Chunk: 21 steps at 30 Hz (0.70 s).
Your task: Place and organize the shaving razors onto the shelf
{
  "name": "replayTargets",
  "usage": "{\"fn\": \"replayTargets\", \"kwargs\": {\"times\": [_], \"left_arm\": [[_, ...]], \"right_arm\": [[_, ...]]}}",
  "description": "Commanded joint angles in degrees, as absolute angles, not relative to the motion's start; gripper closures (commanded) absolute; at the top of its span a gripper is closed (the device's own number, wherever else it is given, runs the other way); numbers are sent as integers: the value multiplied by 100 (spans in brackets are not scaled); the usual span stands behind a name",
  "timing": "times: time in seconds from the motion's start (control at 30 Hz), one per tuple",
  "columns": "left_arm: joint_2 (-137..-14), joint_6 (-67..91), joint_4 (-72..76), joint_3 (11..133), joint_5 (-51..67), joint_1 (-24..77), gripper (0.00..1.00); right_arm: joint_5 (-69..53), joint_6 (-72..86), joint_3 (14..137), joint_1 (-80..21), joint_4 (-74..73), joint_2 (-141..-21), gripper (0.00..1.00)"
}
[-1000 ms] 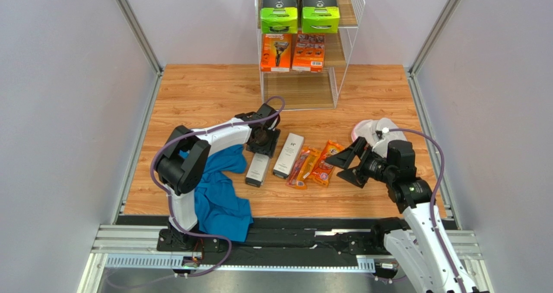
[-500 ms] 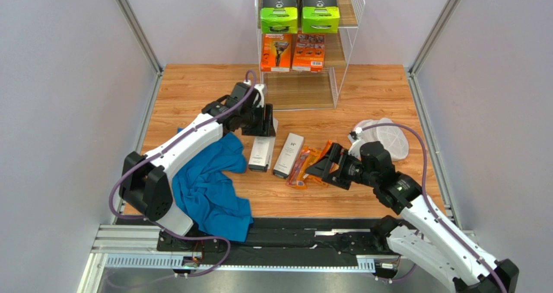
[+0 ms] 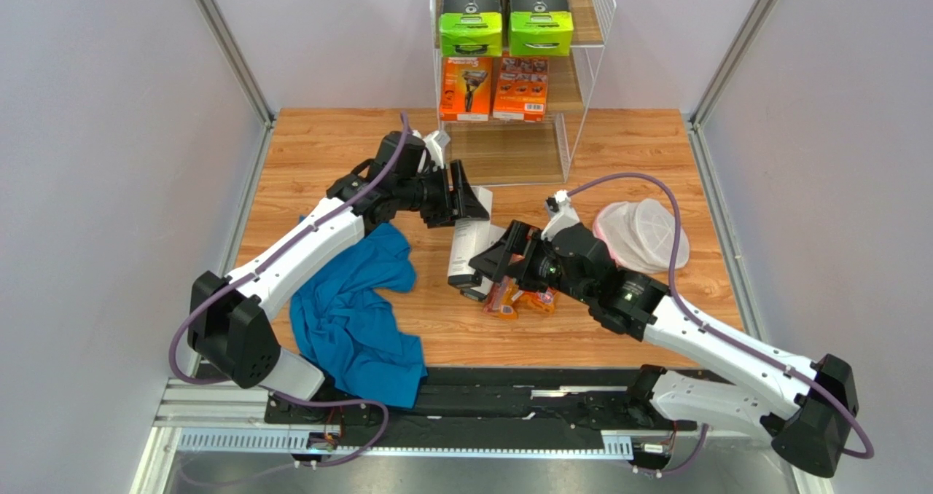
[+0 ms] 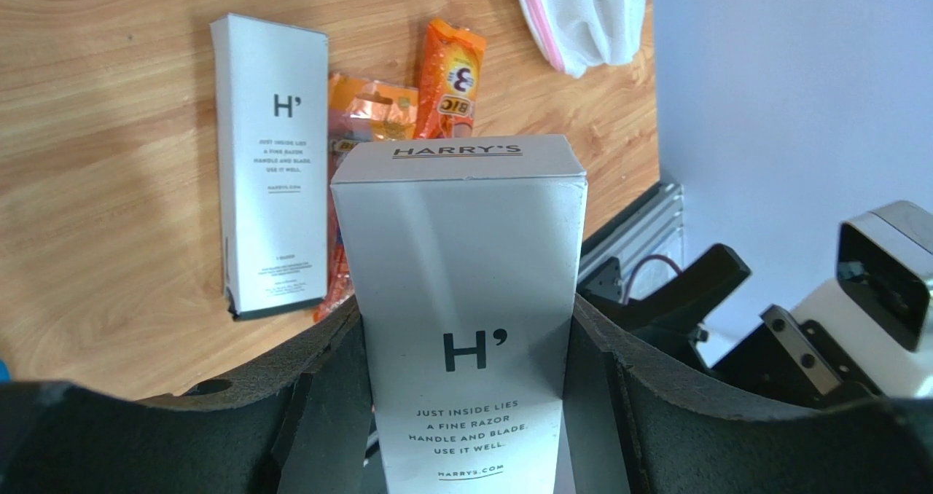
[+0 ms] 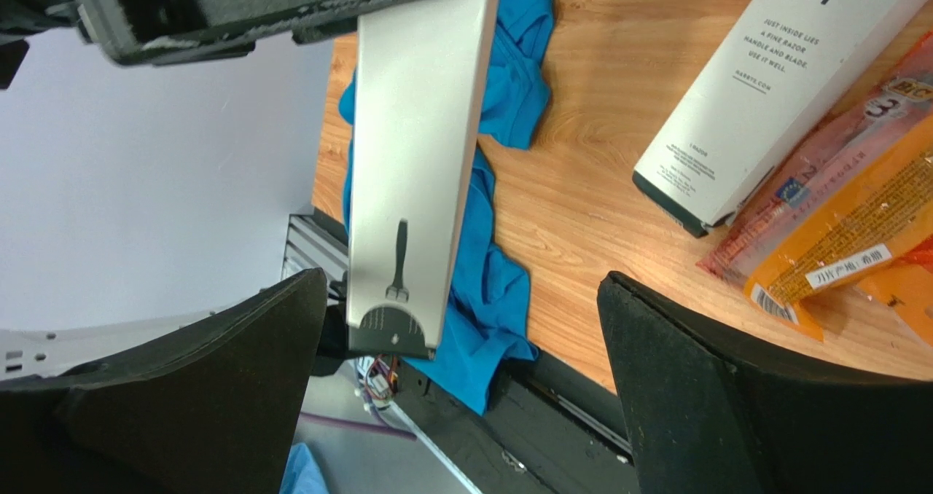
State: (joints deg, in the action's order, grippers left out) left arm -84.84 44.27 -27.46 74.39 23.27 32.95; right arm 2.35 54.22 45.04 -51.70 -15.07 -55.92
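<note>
- slim white razor box [image 4: 460, 232]: probably light, stiff card with smooth, slippery faces; best gripped across its width, low down; raised above the tabletop [image 3: 329, 144], near the shelf [image 3: 586, 90].
- left end effector [image 4: 465, 347]: partly open, clamped on that box.
- right end effector [image 5: 460, 297]: spread wide, empty, beside the second white box [image 5: 767, 90] and orange packs [image 5: 843, 221].

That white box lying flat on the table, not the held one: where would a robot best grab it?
Probably from straight above, jaws spanning the narrow width of the white box. It lies flat, long and slim, so its long sides suit the jaws. The orange packs crowd one long side, leaving little room for a finger there.
</note>
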Motion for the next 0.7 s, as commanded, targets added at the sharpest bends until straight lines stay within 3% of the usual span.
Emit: {"fn": "replayTargets", "kwargs": {"times": [0.0, 0.13, 0.47, 0.57, 0.67], "left_arm": [[-8130, 4649, -2496, 7436, 2610, 3305, 100], [-8077, 4685, -2426, 7365, 2663, 3296, 100], [-7849, 4685, -2276, 7031, 2716, 3305, 100], [-7743, 4589, -2329, 6979, 2628, 3305, 95], [-7664, 4387, -2504, 7022, 2453, 3305, 79]], "right_arm": [[519, 5475, 4798, -5221, -932, -5888, 2], [300, 5589, 4887, -5221, -721, -6222, 6], [-97, 5686, 4984, -5221, -396, -6609, 62], [-88, 5713, 4922, -5221, -430, -6548, 74], [-62, 5730, 4817, -5221, -483, -6443, 83]]}}
